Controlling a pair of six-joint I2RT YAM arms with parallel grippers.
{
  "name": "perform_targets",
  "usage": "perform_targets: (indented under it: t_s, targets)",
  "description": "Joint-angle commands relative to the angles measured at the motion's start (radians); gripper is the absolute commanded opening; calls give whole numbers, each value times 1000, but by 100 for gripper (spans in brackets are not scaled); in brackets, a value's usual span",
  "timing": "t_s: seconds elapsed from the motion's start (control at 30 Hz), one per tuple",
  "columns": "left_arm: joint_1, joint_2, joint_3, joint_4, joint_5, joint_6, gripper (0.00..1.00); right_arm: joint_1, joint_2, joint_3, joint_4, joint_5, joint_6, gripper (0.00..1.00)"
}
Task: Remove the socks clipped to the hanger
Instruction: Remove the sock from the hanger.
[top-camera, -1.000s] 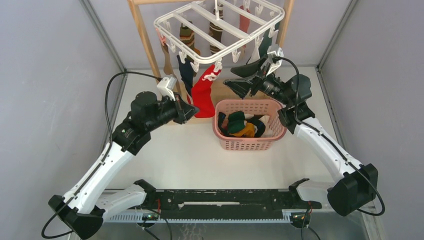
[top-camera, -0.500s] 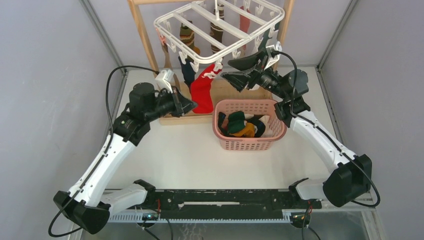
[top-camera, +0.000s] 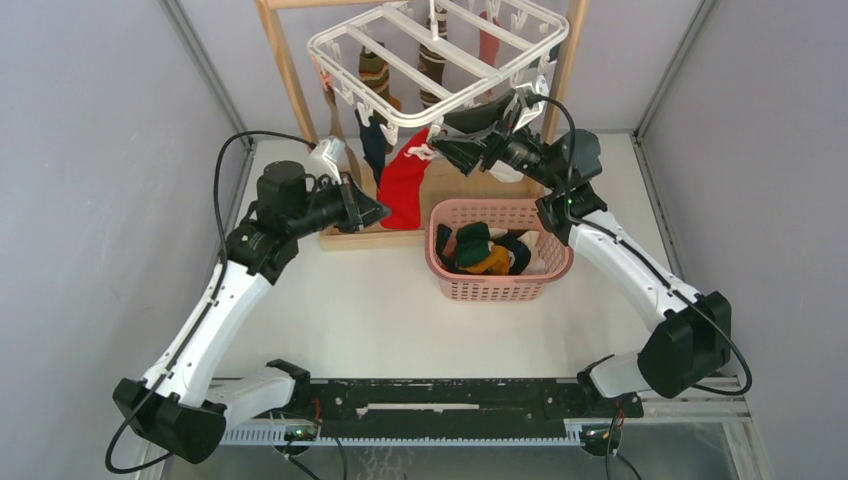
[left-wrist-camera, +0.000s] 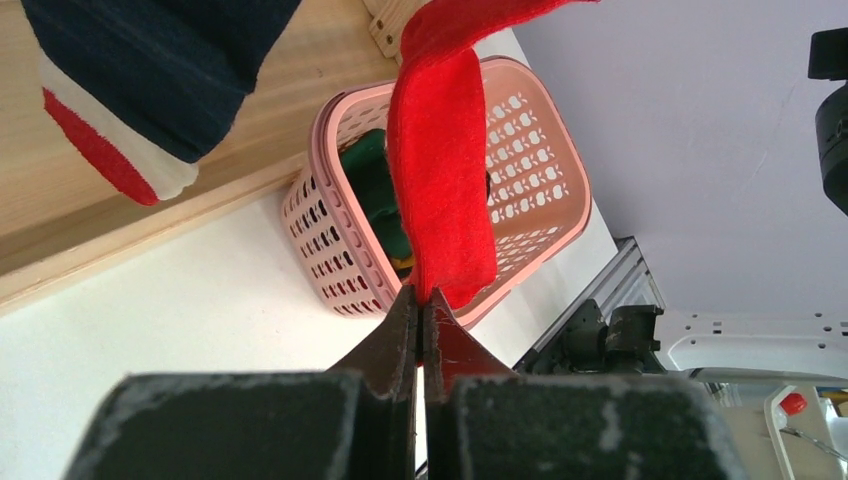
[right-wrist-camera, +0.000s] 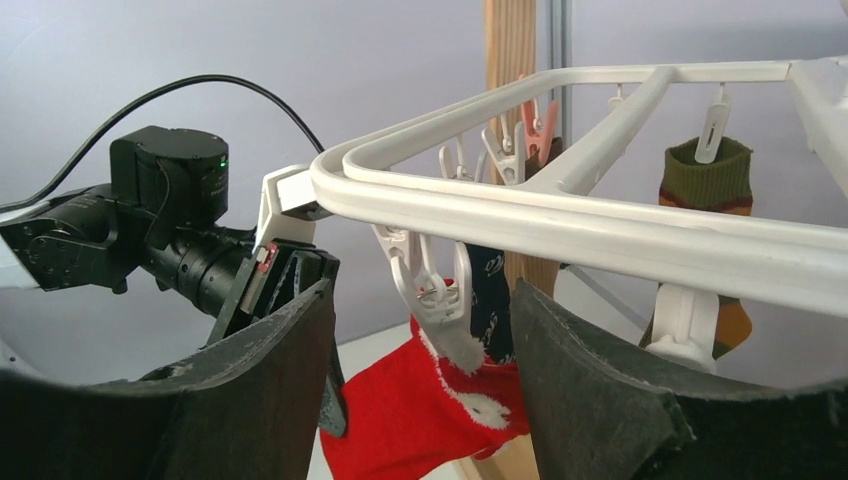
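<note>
Red sock (top-camera: 402, 190) hung slantwise from a clip (right-wrist-camera: 437, 300) on the near rim of the white hanger (top-camera: 470, 92), its lower end just left of the pink basket (top-camera: 497, 290) on the worktop (top-camera: 380, 300). The left gripper (left-wrist-camera: 420, 295) had its jaws clenched on that lower end, while the right gripper (top-camera: 445, 135) held its jaws released, one on either side of the clip

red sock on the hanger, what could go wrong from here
1. The left gripper pinches only the red sock's lower edge, so it may slip free when pulled.
2. The open right gripper straddles the clip; closing off-centre could shove the hanger instead of opening the clip.
</note>
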Motion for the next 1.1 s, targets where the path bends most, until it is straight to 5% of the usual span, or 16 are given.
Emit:
perform_targets:
  t_s: [0.0, 0.8, 0.93, 1.07]
  targets:
    - [10, 5, 74, 15, 44, -2, 0, 10, 13, 60, 25, 16, -36, 71]
    - [23, 15, 36, 40, 68, 3, 0, 12, 67, 123, -6, 16, -53, 49]
    - [24, 14, 32, 41, 70, 4, 0, 14, 67, 122, -14, 17, -57, 28]
    - [24, 14, 30, 43, 74, 3, 0, 18, 67, 121, -16, 16, -58, 24]
